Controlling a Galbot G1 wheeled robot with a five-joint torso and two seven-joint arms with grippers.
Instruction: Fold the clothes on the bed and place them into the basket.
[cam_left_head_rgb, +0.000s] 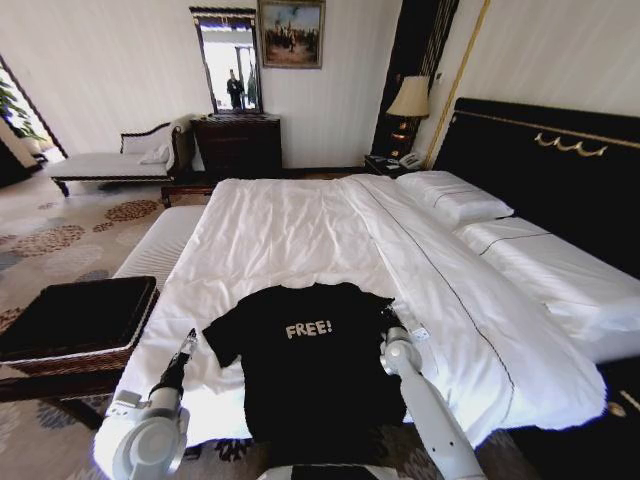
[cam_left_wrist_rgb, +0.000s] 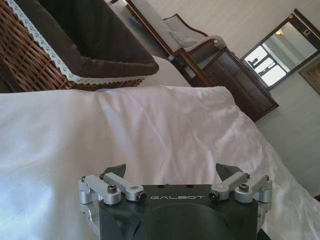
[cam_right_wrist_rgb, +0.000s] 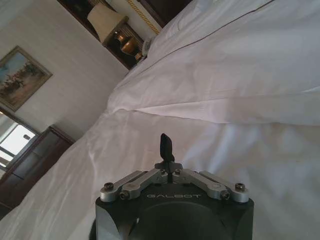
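- Black T-shirt (cam_left_head_rgb: 310, 375) spread flat, chest up, on the near end of the bed (cam_left_head_rgb: 300, 235); collar toward the far wall, hem toward the robot; long axis running straight away from the robot.
- Left claw (cam_left_head_rgb: 188, 343) just beside the left sleeve, over white sheet; jaws spread wide in the left wrist view (cam_left_wrist_rgb: 172, 172); holding nothing.
- Right claw (cam_left_head_rgb: 388, 318) at the right sleeve, by the shoulder edge; fingers pressed together in the right wrist view (cam_right_wrist_rgb: 166, 146), gripping nothing visible.
- Shirt between the two claws, one sleeve toward each; right claw seemingly the closer to cloth.
- Basket (cam_left_head_rgb: 75, 320) off the bed's left side, near the left arm; nothing in it.
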